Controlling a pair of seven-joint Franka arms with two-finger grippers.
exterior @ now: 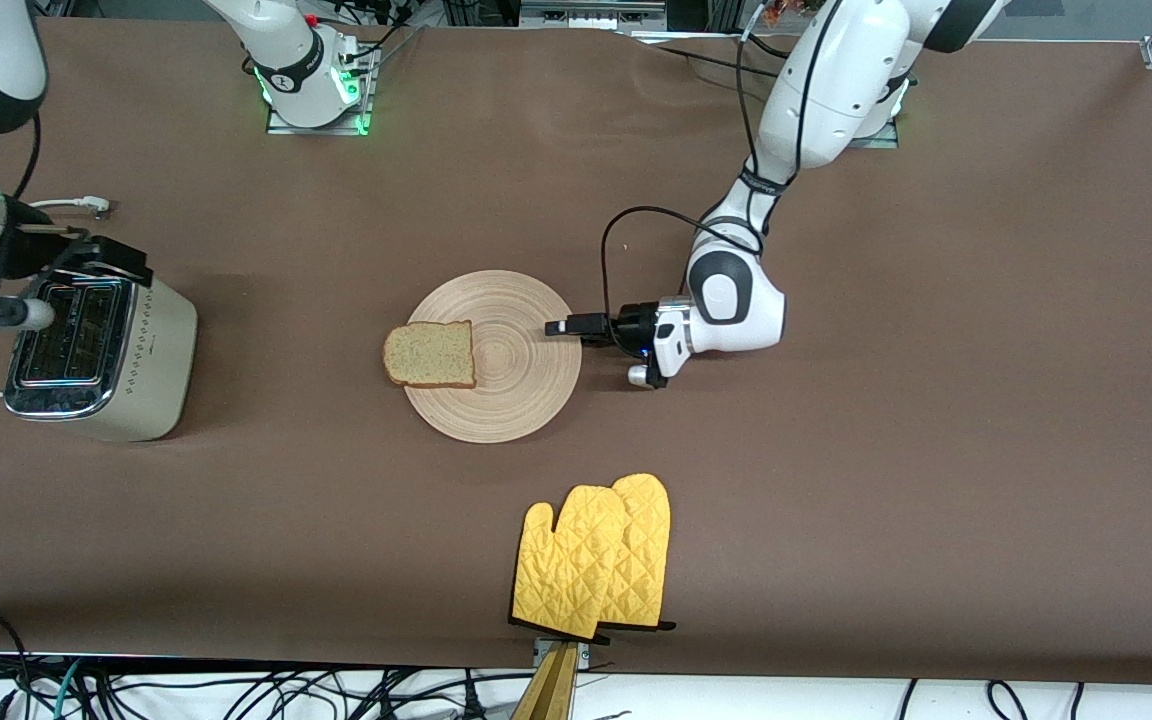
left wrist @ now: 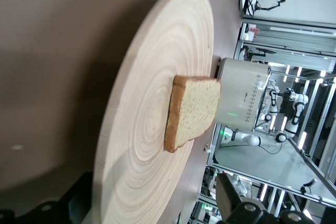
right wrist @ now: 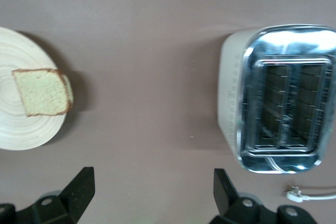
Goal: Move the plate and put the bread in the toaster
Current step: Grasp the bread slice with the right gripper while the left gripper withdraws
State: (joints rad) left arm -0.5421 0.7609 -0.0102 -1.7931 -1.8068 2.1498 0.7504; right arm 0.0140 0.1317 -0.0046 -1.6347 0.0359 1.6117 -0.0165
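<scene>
The round wooden plate (exterior: 511,380) lies mid-table with the bread (exterior: 429,354) on its rim toward the right arm's end. My left gripper (exterior: 561,327) is low at the plate's rim toward the left arm's end and is open. In the left wrist view its fingers (left wrist: 236,203) straddle the plate (left wrist: 152,119), and the bread (left wrist: 191,111) and the toaster (left wrist: 242,95) show farther off. The toaster (exterior: 96,345) stands at the right arm's end. My right gripper (exterior: 101,262) hovers open and empty over it. The right wrist view shows the toaster (right wrist: 278,98), plate (right wrist: 21,124) and bread (right wrist: 41,92).
Two yellow oven mitts (exterior: 596,560) lie near the table's front edge, nearer the front camera than the plate. The toaster's white cord and plug (exterior: 86,205) lie on the table beside the toaster.
</scene>
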